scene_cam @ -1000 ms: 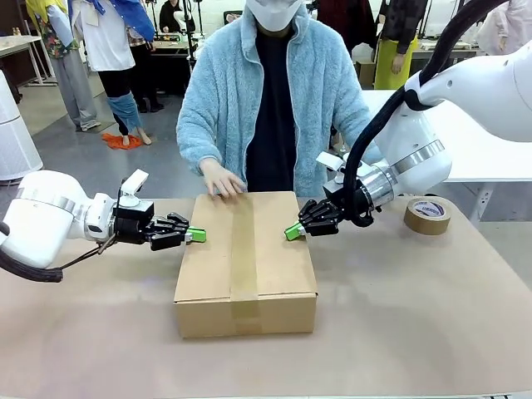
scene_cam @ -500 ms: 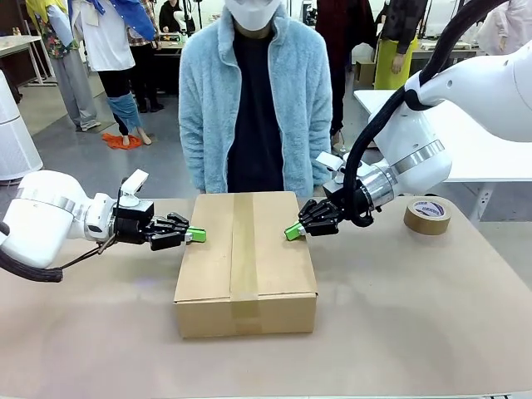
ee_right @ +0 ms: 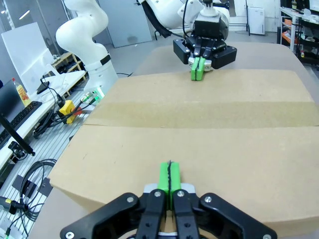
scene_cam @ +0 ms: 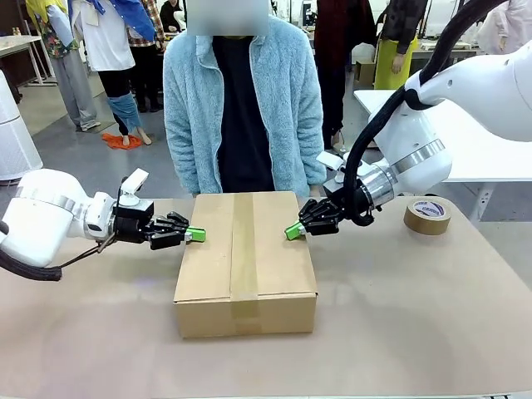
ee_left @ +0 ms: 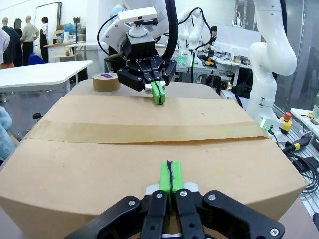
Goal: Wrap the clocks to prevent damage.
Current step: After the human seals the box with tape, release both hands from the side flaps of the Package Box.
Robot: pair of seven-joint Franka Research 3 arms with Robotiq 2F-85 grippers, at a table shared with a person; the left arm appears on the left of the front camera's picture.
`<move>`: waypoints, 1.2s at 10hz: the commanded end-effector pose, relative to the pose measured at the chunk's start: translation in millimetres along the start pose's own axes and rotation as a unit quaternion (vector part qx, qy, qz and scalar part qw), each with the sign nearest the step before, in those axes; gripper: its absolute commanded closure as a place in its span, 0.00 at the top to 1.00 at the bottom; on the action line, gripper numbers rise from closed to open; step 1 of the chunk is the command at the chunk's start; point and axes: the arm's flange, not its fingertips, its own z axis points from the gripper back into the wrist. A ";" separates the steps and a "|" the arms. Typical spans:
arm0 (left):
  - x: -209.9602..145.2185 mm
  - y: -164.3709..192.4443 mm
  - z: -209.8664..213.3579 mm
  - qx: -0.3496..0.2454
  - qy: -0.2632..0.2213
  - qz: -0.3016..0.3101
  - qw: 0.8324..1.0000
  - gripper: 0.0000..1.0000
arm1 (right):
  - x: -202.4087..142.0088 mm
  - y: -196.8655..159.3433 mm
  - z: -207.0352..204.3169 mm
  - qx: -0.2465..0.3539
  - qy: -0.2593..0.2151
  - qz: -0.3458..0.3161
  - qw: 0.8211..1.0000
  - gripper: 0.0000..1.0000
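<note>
Your cardboard box [scene_cam: 245, 262] sits closed in the middle of the bench [scene_cam: 416, 324], with a strip of brown tape [scene_cam: 243, 241] running along the top from the far edge to the near one and down the front face. No clock is visible to you; whatever is inside the box is hidden.

Your left pincer [scene_cam: 197, 235] hangs at the box's left edge, near the far corner, its green pads pressed together and holding nothing. From the left wrist view the closed tips [ee_left: 171, 177] lie just above the top edge of the box; contact cannot be told.

Your right pincer [scene_cam: 292, 232] is at the opposite edge, also clamped shut and empty, its tips [ee_right: 170, 176] just over the box's rim.

A roll of brown tape [scene_cam: 427, 215] lies on the bench well to the right of the box. A person in a light blue fleece [scene_cam: 243, 108] stands at the far side, directly behind the box.
</note>
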 end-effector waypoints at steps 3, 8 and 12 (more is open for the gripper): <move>132.3 -39.3 21.3 0.003 0.197 0.024 0.980 0.00 | 88.1 84.1 43.9 -0.066 0.178 -0.059 0.980 0.01; 248.3 -102.3 59.0 0.071 0.379 -0.014 0.923 0.00 | 154.4 167.5 94.3 -0.136 0.224 -0.116 0.958 0.01; 275.3 -136.3 78.8 0.100 0.415 -0.008 0.904 0.00 | 167.3 196.9 95.3 -0.134 0.251 -0.117 0.952 0.01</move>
